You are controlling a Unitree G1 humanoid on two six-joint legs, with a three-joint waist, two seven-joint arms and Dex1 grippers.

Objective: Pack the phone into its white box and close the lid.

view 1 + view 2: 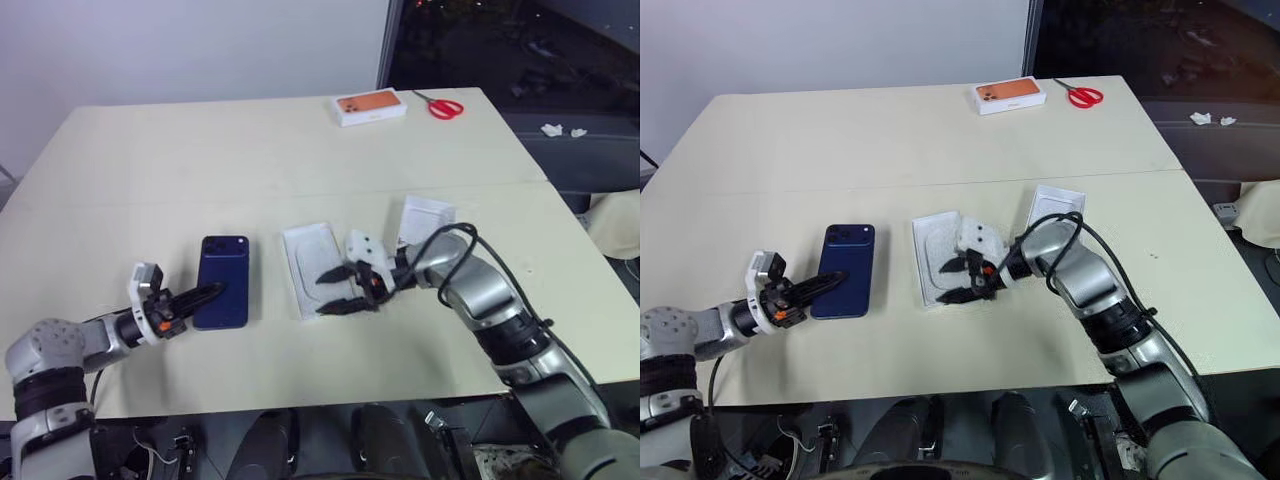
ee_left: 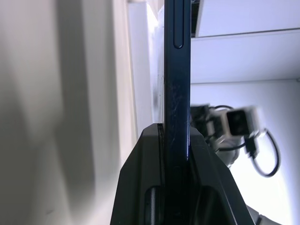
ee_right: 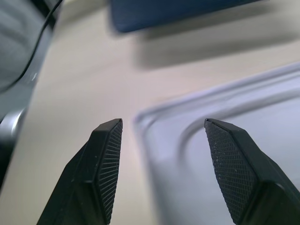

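Note:
The navy phone (image 1: 223, 275) is held back up just above the table (image 1: 200, 170), its camera cluster at the far corner. My left gripper (image 1: 210, 292) is shut on its left long edge; the left wrist view shows the phone (image 2: 177, 84) edge-on between the fingers (image 2: 145, 178). To its right lies a thin white insert with an oval recess (image 1: 312, 262), with a low white rim around it; whether that rim is the white box I cannot tell. My right gripper (image 1: 321, 295) hovers open over the insert's near end (image 3: 225, 140). A shallow white tray, white inside (image 1: 428, 215), perhaps the upturned lid, sits partly behind my right arm.
A white box with an orange phone picture (image 1: 370, 106) and red-handled scissors (image 1: 445, 106) lie at the table's far right edge. A seam runs across the table between them and the work area. A black cable loops off my right wrist.

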